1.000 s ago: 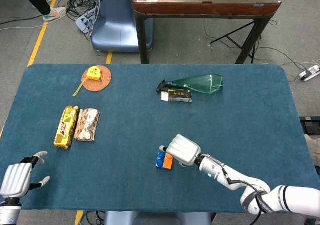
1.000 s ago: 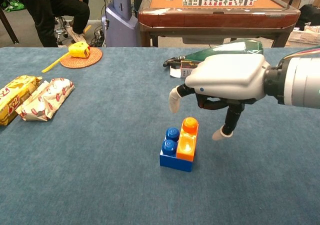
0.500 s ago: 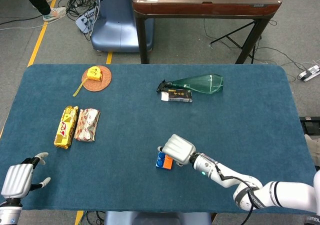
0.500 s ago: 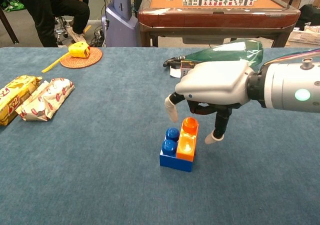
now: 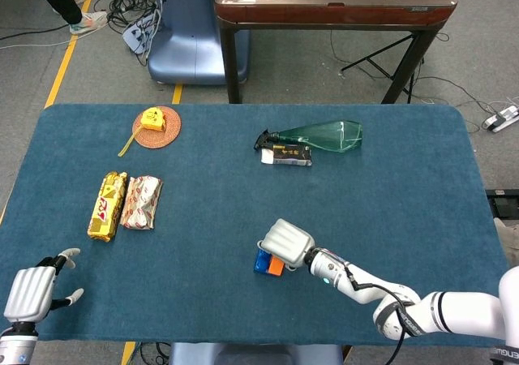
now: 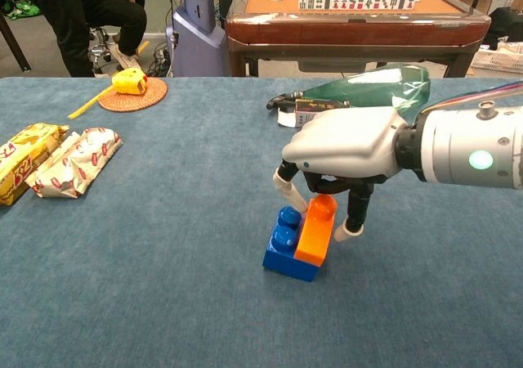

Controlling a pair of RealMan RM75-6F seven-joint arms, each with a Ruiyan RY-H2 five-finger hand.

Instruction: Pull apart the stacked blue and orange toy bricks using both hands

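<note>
Centrally, on the blue cloth surface (image 5: 405, 186), the stacked bricks lie under the right robot hand (image 6: 347, 151). Chest view: the blue brick (image 6: 286, 249) sits flat on the surface, with the orange brick (image 6: 316, 229) stacked on its right half, its top stud raised toward the palm. One finger (image 6: 292, 195) comes down behind the blue studs at the left, and another (image 6: 355, 213) descends at the right edge of the orange brick. The fingers thus bracket the orange brick, touching or nearly touching it; a firm clamp cannot be told from either view. Head view: the same hand (image 5: 285, 242) covers only part of the stack, much of the blue (image 5: 261, 262) and orange (image 5: 276, 265) showing.

The left robot hand (image 5: 31, 290) hovers at the near left corner, well apart from the bricks, fingers spread and holding nothing.

Far side: a green glass bottle (image 5: 320, 135) on its side, with a small dark box (image 5: 290, 155) just beside it. Left side: two snack packets (image 5: 124, 204) side by side, and a yellow tape measure (image 5: 152, 119) on a round woven coaster (image 5: 157, 131).
</note>
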